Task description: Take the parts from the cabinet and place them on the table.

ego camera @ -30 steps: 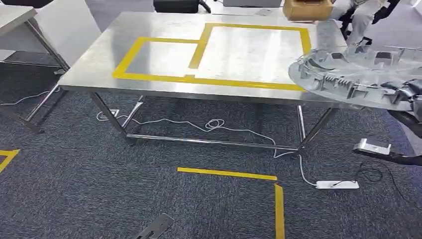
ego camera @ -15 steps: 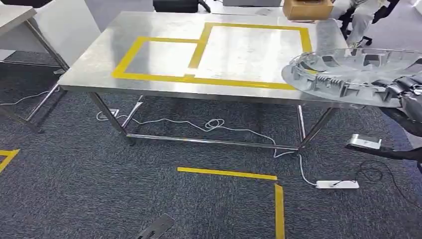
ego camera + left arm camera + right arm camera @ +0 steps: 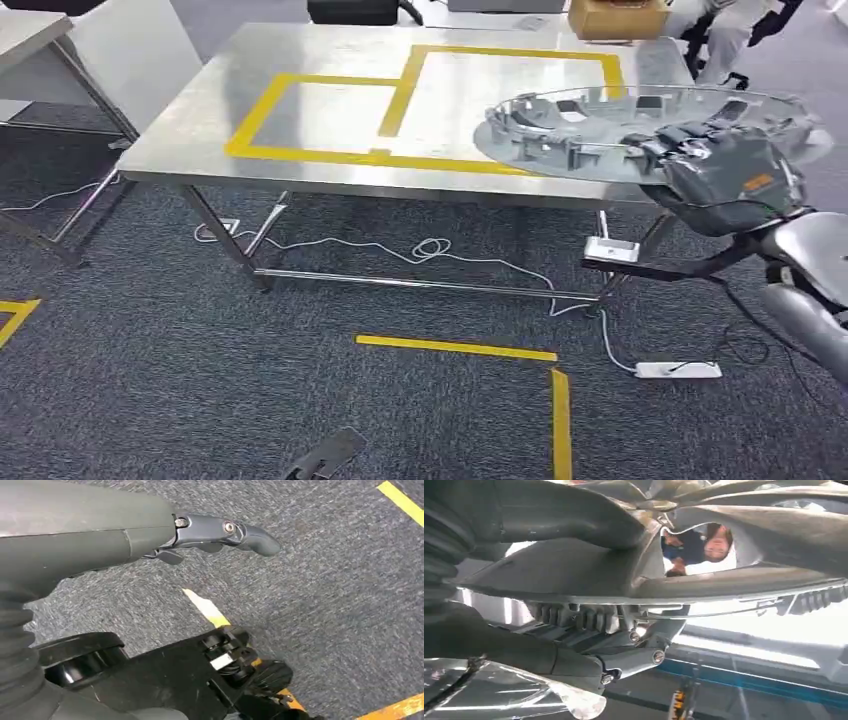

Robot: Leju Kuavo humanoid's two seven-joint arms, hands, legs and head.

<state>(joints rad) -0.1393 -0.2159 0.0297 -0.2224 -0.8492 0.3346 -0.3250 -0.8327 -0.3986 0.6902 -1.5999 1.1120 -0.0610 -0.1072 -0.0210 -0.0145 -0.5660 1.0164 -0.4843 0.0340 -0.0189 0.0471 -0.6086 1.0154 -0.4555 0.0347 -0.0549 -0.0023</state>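
The head view looks forward and down from high up, over the steel table [image 3: 180, 130] and carpet [image 3: 150, 380]. The left wrist view sits close behind its fingers [image 3: 250, 532], facing the carpet beyond them. The right wrist view sits tight behind its fingers [image 3: 624, 662], pressed against the grey ring part [image 3: 734, 585].

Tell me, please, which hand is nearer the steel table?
Right. The right hand holds the grey ring-shaped part over the steel table; the left hand hangs above the carpet.
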